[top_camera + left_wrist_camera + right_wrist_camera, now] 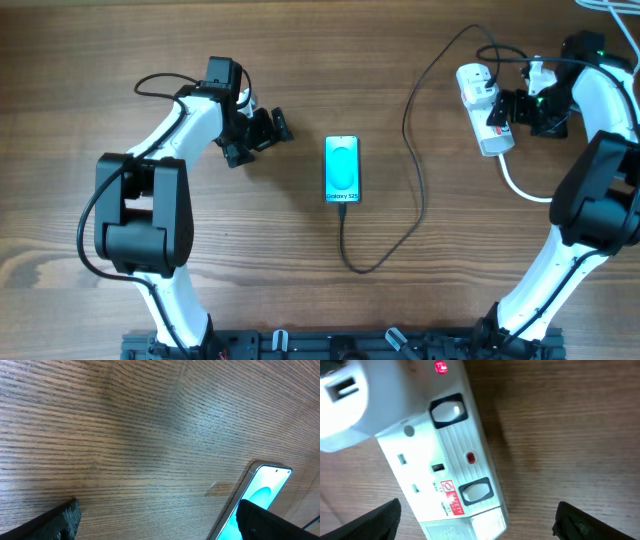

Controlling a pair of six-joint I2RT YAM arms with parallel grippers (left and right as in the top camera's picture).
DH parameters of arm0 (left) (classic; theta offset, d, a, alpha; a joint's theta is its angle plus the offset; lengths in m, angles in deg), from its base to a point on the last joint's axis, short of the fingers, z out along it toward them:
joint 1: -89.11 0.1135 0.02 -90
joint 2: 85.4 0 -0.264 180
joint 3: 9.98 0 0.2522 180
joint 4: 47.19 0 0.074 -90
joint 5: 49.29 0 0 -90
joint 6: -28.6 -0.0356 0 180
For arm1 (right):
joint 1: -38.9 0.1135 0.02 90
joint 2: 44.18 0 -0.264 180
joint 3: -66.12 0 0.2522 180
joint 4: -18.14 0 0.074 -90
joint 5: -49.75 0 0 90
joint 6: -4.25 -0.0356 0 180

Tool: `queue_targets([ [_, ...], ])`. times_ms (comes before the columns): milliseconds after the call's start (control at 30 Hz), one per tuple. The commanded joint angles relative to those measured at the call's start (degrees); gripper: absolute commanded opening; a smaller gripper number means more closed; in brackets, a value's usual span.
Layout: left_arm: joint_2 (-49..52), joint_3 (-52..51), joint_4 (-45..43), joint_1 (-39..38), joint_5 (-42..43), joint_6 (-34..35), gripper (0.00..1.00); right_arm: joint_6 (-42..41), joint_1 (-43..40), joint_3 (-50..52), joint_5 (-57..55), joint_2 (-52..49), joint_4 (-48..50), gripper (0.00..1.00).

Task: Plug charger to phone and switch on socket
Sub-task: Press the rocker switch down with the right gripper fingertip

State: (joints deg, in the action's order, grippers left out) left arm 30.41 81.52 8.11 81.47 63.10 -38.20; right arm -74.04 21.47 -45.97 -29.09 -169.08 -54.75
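Seemingly little is left to do. Nearest the arm bases, the charger (342, 235) lies in a slack loop on the tabletop (300, 300). One run of it climbs straight to the near short edge of the phone (342, 168) and meets that edge at the middle. From above, the plug tip looks to be in the port, though it is too small to tell whether it is fully seated. The phone lies flat at the centre of the tabletop, screen up and lit teal and white, with its line of text at the end where the cable enters.

Beside it to the left and well apart, the left claw (268, 130) hovers with its fingers spread wide and nothing between them. Its wrist view shows only bare wood and a corner of the phone.

Farther off, at the far right, the socket (492, 135) lies flat with a white adapter (345, 405) sitting in its far outlet. The charger's other run arcs up towards that end. The right claw (505, 112) hangs just beside the strip, fingers wide apart and holding nothing. In its wrist view a red lamp (440, 367) glows next to the adapter, above the first rocker switch (447, 410). The second lamp (470, 457), by the empty outlet, looks dull.

My reading is that both steps are done, with the plug in and the adapter's outlet switched on. What remains is to check for a charging sign on the screen, which these views do not show clearly, and to draw the arms away
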Motion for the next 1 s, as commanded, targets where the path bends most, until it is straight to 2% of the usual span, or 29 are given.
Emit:
queue_targets([
  [0, -0.9, -0.4, 0.0, 0.0, 0.3, -0.2, 1.00, 3.3, 1.6, -1.0, 0.9, 1.9, -0.1, 1.00],
  [167, -0.9, -0.4, 0.0, 0.0, 0.3, -0.2, 1.00, 3.2, 1.9, -0.9, 0.9, 1.9, 1.7, 1.00],
  [467, -0.8, -0.4, 0.0, 0.0, 0.3, -0.2, 1.00, 3.2, 1.9, -0.9, 0.9, 1.9, 19.6, 1.00],
  [567, -0.9, -0.4, 0.0, 0.0, 0.3, -0.2, 1.00, 3.2, 1.9, -0.9, 0.9, 1.9, 22.8, 0.99],
  [967, -0.9, -0.4, 0.0, 0.0, 0.3, -0.2, 1.00, 3.2, 1.9, -0.9, 0.9, 1.9, 24.5, 1.00],
])
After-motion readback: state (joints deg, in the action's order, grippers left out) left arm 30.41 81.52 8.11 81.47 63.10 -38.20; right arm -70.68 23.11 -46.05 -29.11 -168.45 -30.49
